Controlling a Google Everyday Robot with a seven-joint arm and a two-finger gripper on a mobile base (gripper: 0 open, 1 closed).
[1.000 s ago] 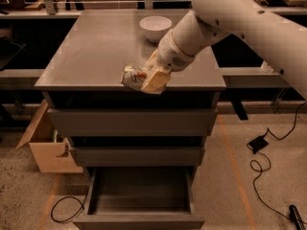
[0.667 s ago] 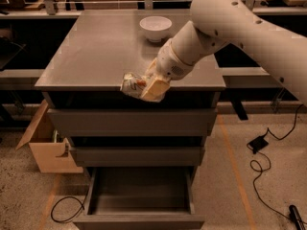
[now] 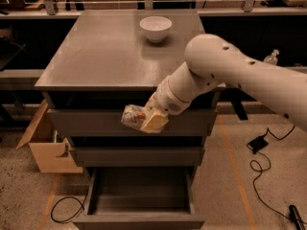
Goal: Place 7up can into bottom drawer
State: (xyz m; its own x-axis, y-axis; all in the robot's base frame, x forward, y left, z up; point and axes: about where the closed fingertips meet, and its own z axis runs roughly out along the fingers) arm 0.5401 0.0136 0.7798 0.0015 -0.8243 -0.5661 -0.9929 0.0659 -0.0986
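Observation:
My gripper point(image 3: 146, 120) is shut on the 7up can point(image 3: 133, 116), a dented whitish-silver can with red-orange marks. I hold it in the air in front of the top drawer's front, below the cabinet's top edge. The bottom drawer point(image 3: 139, 219) is pulled open straight below the can; its inside shows nothing in it. The white arm reaches in from the right.
A white bowl point(image 3: 155, 28) stands at the back of the grey cabinet top point(image 3: 96, 56). The two upper drawers point(image 3: 91, 123) are shut. An open cardboard box point(image 3: 45, 145) sits on the floor at the left. Black cables point(image 3: 261, 162) lie on the floor at the right.
My gripper has carried the can forward off the cabinet top and down, so it now hangs in front of the top drawer, above the open bottom drawer.

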